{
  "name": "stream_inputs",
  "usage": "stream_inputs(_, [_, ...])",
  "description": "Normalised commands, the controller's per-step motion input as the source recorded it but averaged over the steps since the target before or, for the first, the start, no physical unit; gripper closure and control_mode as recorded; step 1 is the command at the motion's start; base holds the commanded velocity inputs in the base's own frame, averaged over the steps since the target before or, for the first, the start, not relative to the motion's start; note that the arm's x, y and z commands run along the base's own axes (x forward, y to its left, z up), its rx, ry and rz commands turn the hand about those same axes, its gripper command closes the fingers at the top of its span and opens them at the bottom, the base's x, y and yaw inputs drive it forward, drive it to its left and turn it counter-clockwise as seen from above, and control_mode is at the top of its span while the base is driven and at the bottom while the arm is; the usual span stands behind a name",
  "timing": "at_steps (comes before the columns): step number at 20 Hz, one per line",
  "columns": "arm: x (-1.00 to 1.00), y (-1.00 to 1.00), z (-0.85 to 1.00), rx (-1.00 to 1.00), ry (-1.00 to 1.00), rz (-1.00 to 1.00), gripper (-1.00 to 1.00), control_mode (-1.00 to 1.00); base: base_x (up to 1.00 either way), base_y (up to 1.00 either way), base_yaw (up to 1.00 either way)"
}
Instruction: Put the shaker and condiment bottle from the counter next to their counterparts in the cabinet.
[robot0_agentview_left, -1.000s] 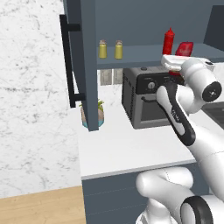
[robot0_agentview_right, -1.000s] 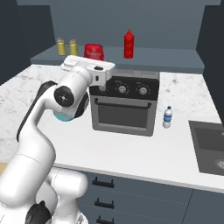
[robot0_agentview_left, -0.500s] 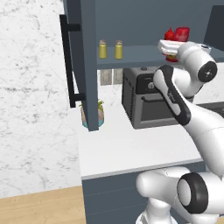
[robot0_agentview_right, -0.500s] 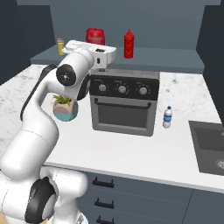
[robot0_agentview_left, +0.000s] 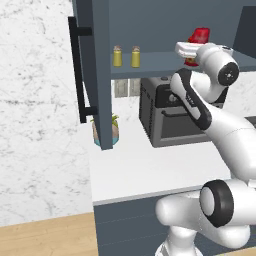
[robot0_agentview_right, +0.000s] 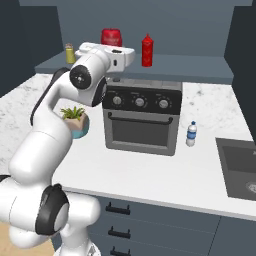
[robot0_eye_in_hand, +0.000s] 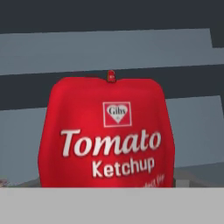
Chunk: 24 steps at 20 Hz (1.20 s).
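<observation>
Raised since earlier, your gripper (robot0_agentview_right: 112, 42) grips wide the squat red ketchup bottle (robot0_eye_in_hand: 107, 131); cabinet (robot0_agentview_left: 150, 57) shelf holds two shakers (robot0_agentview_left: 126, 56).

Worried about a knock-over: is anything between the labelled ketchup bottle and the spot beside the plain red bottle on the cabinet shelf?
Nothing visible. The shelf between the condiment bottle and the plain red bottle looks bare; both shakers stand farther left, away from that gap.
</observation>
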Motion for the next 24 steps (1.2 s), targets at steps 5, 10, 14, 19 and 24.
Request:
stream_inputs(5, [0.27, 0.03, 0.0, -0.05, 0.0, 0.0, 1.0, -1.0, 0.0, 0.0, 0.0])
stream_inputs(10, [0.25, 0.06, 0.0, -0.03, 0.0, 0.0, 1.0, -1.0, 0.0, 0.0, 0.0])
stream_inputs(14, [0.33, 0.11, 0.0, -0.03, 0.0, 0.0, 1.0, -1.0, 0.0, 0.0, 0.0])
stream_inputs(19, [0.35, 0.11, 0.0, 0.0, 0.0, 0.0, 1.0, -1.0, 0.0, 0.0, 0.0])
stream_inputs(24, [0.4, 0.05, 0.0, -0.01, 0.0, 0.0, 1.0, -1.0, 0.0, 0.0, 0.0])
